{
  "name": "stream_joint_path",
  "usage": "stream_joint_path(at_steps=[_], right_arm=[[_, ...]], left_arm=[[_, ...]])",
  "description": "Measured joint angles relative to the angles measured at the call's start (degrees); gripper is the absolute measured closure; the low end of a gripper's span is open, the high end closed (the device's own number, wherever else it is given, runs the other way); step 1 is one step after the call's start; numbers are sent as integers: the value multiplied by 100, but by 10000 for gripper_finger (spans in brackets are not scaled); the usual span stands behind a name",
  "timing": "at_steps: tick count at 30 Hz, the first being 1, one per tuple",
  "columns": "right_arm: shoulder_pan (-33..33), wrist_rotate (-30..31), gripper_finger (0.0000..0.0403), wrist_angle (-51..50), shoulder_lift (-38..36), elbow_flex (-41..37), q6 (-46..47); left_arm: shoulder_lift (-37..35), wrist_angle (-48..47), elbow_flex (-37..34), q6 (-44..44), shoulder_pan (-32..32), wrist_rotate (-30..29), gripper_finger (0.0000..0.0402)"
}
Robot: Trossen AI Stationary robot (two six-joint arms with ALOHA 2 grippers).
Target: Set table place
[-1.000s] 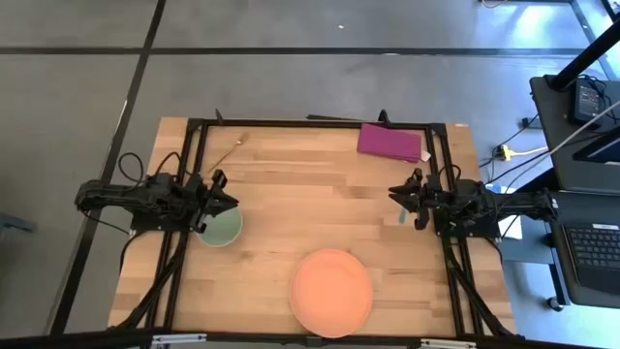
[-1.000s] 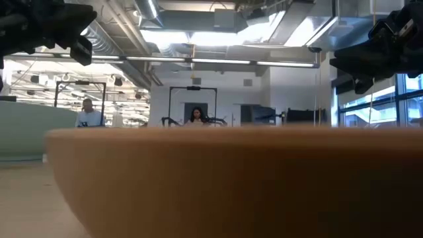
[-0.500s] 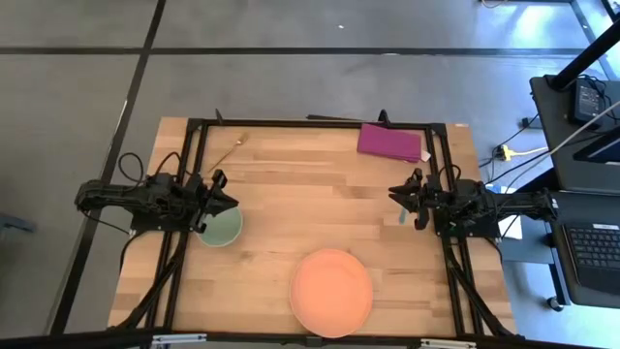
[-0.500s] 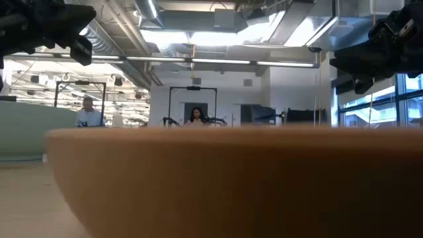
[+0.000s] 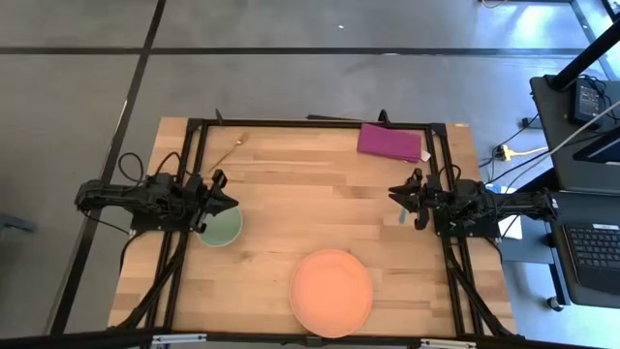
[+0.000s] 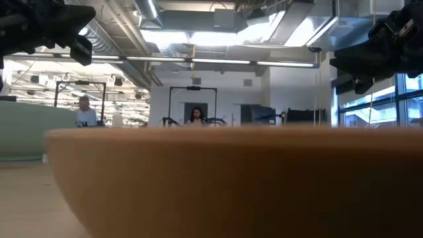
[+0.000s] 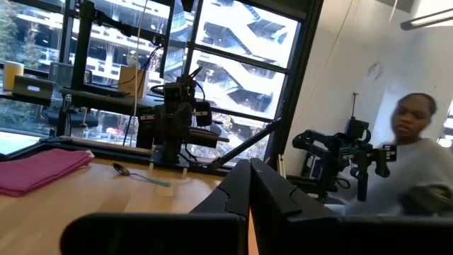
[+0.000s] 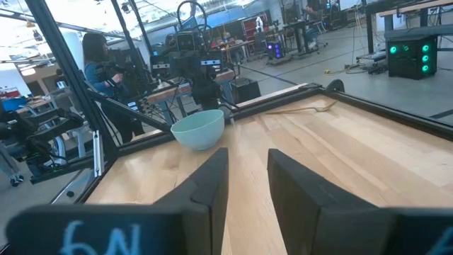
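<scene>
The round orange plate (image 5: 331, 291) lies on the table near the front edge, and it fills the low view (image 6: 231, 185). The pale green bowl (image 5: 222, 229) stands on its base at the left; it also shows in the right wrist view (image 8: 199, 129). My left gripper (image 5: 232, 201) hovers above the bowl's far rim, shut and empty (image 7: 249, 205). The spoon (image 5: 399, 215) lies flat at the right, and also shows in the left wrist view (image 7: 141, 175). My right gripper (image 5: 392, 194) hangs above it, open and empty (image 8: 248, 191). The gold fork (image 5: 232, 150) lies at the far left.
A magenta rectangle (image 5: 389, 142) lies at the far right corner, partly over the black rail frame (image 5: 310, 124). Bare wood lies between the two arms (image 5: 315, 199). A person (image 7: 417, 163) sits beyond the table's right side, and others (image 6: 84, 112) are in the room behind.
</scene>
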Motion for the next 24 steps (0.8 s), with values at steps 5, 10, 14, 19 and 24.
stream_joint_path(at_steps=[5,10,14,19,24], right_arm=[[0,0,302,-1,-1,-1,-2],[1,0,302,1,0,-1,-1],[-1,0,302,1,0,-2,-4],[1,0,302,-1,-2,0,-2],[0,0,302,1,-1,0,-2]], left_arm=[[0,-2,1,-1,0,0,393],[-1,-1,0,0,1,0,380],[1,0,1,-1,1,0,372],[0,0,0,-1,1,0,363],[-1,0,1,288,-1,0,355]])
